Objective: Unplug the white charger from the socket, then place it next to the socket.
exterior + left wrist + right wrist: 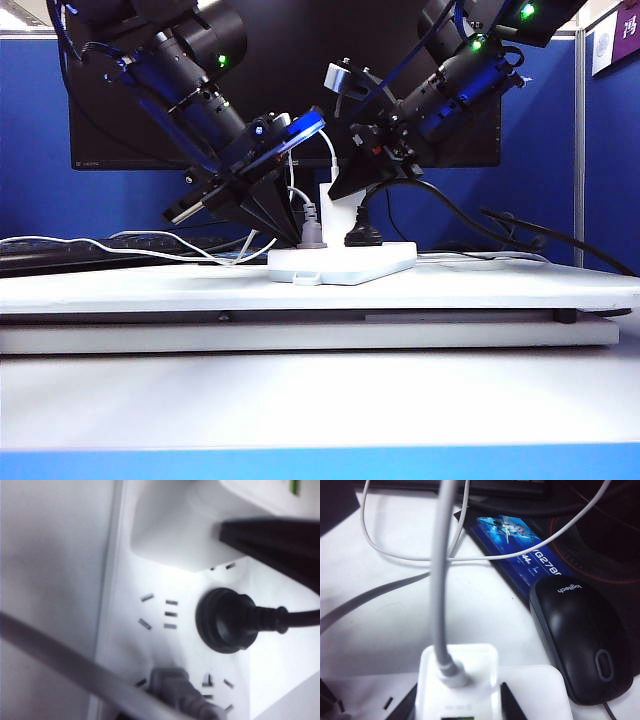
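Note:
The white charger [328, 208] stands upright in the socket [345, 264], a flat white power strip at the table's middle. Its thin white cable [439, 580] leaves its top end. My right gripper [457, 700] is shut on the charger [457, 677], with a black finger [511, 705] pressed on each side. In the exterior view the right gripper [347, 188] reaches down from the right. My left gripper [266, 228] hangs low at the strip's left end, beside a grey plug [312, 233]; its jaws are shut on nothing. In the left wrist view the charger [175, 530] rises from the socket [165, 645].
A black plug [227, 621] with a thick cord and the grey plug [175, 690] sit in the strip. A black mouse [580, 635], a blue box [520, 542] and loose white cables [395, 555] lie behind. A keyboard [60, 255] is at the far left.

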Tool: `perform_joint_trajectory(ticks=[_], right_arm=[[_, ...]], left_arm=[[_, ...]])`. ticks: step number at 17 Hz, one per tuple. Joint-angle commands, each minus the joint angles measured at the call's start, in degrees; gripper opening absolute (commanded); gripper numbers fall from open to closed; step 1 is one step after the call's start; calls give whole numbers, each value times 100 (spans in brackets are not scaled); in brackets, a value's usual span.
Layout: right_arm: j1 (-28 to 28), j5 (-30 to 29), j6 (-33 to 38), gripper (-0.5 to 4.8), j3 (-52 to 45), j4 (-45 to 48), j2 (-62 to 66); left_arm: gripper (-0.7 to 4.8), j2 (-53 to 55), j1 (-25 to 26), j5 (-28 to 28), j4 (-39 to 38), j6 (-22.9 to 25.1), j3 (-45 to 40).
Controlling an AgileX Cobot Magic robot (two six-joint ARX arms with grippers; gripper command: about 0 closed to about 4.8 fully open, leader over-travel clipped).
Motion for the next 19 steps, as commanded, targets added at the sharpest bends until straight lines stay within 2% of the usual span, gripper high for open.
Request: perform_joint_trajectory(ticks=[1, 5, 8, 12, 16, 19], right_arm=[[35, -13, -66, 84, -26, -170, 33], [35, -48, 157, 84, -24, -48, 33], [35, -352, 280, 84, -17, -22, 33], [35, -238, 256, 84, -11, 138, 31], [26, -745, 953, 84, -11, 496, 28], [61, -601, 837, 84, 11, 546, 20]], left_arm=[[-5, 28, -4, 2, -131, 90, 9], [-5, 26, -4, 7, -157, 92, 9], [-5, 28, -4, 22, -162, 92, 7], [-5, 90, -4, 24, -175, 94, 9], [-5, 243, -4, 177, -304, 299, 7], [-5, 251, -4, 173, -260, 302, 9]])
